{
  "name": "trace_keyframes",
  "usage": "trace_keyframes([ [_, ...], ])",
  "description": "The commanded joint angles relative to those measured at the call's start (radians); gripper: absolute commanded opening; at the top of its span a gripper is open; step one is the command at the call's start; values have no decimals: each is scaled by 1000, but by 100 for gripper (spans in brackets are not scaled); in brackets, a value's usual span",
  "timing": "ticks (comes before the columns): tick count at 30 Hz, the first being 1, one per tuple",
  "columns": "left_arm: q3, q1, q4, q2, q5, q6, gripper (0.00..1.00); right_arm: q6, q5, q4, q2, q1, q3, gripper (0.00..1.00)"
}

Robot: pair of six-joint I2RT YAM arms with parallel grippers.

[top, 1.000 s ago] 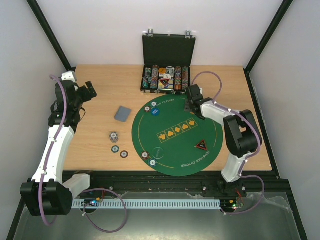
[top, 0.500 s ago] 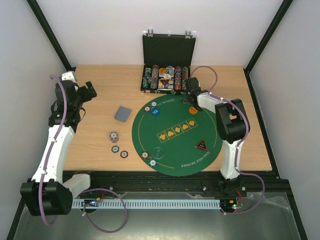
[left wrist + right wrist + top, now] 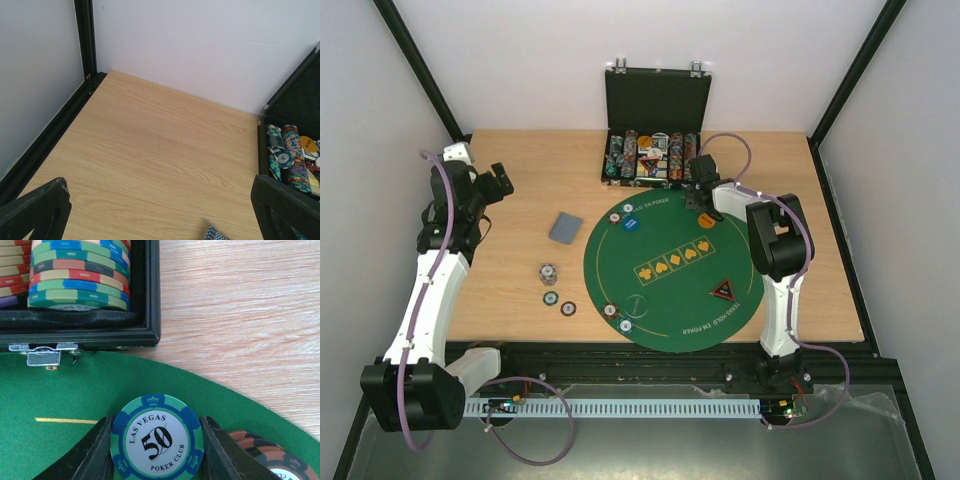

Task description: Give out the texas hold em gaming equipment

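Lab test booth; white panel walls (image 3: 520, 60), black frame posts (image 3: 420, 70) (wooden tabletop (image 3: 550, 170))

- right wrist: 50 chip (image 3: 157, 437) loses its lower rim to the frame bottom; right gripper (image 3: 155, 430) shows only two finger ends beside it
- brown chip stack (image 3: 265, 457) clipped by the bottom-right corner, face print unreadable
- black case (image 3: 150, 300): chip rows (image 3: 80, 275) run off the top and left edges
- left wrist: left gripper (image 3: 160, 210) is just two dark stubs in the bottom corners; card (image 3: 216, 233) shows one corner only; case cut by the right edge
- top view: 50 chip hidden under the right gripper; loose chips (image 3: 549, 272) left of the green mat (image 3: 670, 290) too small to read values
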Motion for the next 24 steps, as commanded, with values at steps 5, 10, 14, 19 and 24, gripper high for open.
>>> trace_keyframes([
  [5, -7, 3, 18, 1, -2, 11, 99, -18, 10, -42, 22, -6, 43, 36],
  [10, -7, 3, 19, 0, -1, 11, 99, -21, 15, -55, 22, -5, 57, 42],
  [14, -7, 3, 19, 1, 0, 11, 99, -24, 15, -64, 23, -5, 71, 48],
  [19, -7, 3, 19, 1, 0, 12, 100, -25, 23, -76, 23, -5, 83, 50],
  [24, -7, 3, 19, 1, 0, 11, 99, -27, 21, -87, -6, -6, 90, 55],
])
